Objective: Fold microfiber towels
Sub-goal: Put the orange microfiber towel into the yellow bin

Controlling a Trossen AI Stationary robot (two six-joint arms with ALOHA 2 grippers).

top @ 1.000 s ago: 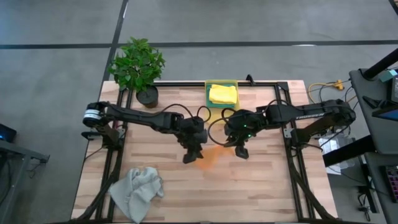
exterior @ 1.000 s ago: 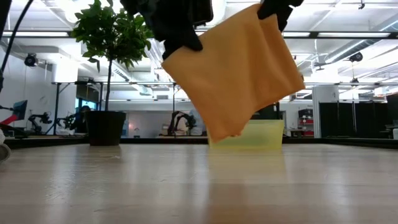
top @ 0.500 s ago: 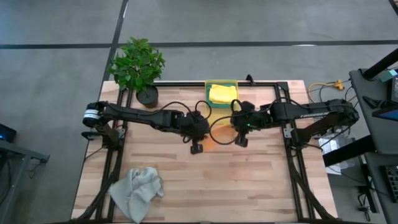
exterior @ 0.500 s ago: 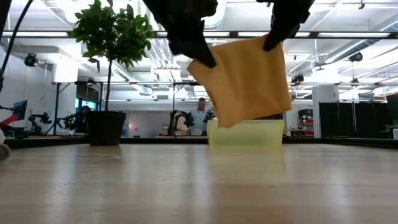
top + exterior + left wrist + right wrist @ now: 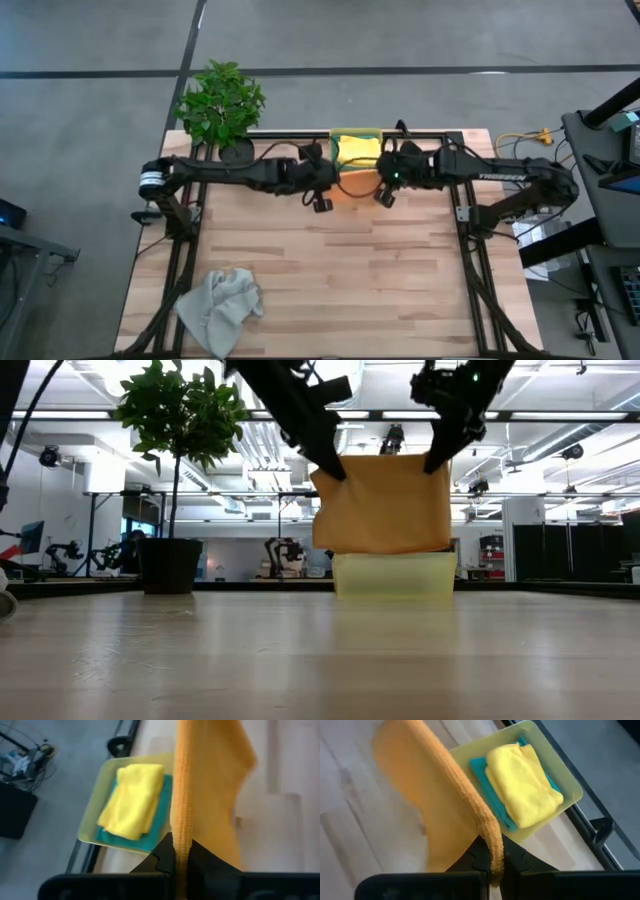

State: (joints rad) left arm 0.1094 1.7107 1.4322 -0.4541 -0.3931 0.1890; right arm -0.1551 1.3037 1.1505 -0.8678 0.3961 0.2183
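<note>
While the wooden table (image 5: pixel 330 280) is mostly bare, the work on it looks to be more than half done. At its far edge stands the yellow bin (image 5: pixel 570 780), and in it lie two folded towels: the teal towel (image 5: pixel 482 770) at the bottom and the yellow towel (image 5: pixel 522 782) on top of it. The orange towel (image 5: pixel 385 505) hangs in the air between the two arms, already folded as far as I can judge, just in front of the bin and a little above its rim in the low view. The left gripper (image 5: pixel 181 862) is closed on one upper corner of it and the right gripper (image 5: pixel 491 857) is closed on the other — both pinch the thick folded edge. I judge that the current step is to carry this towel over the bin and lay it on the pile; it is not yet inside. The light grey towel (image 5: pixel 220 310) is left — it lies crumpled near the front left corner of the table, well apart from the arms, and it is not folded at all. A potted plant (image 5: pixel 222 105) stands at the far left corner and takes no part in the task.
</note>
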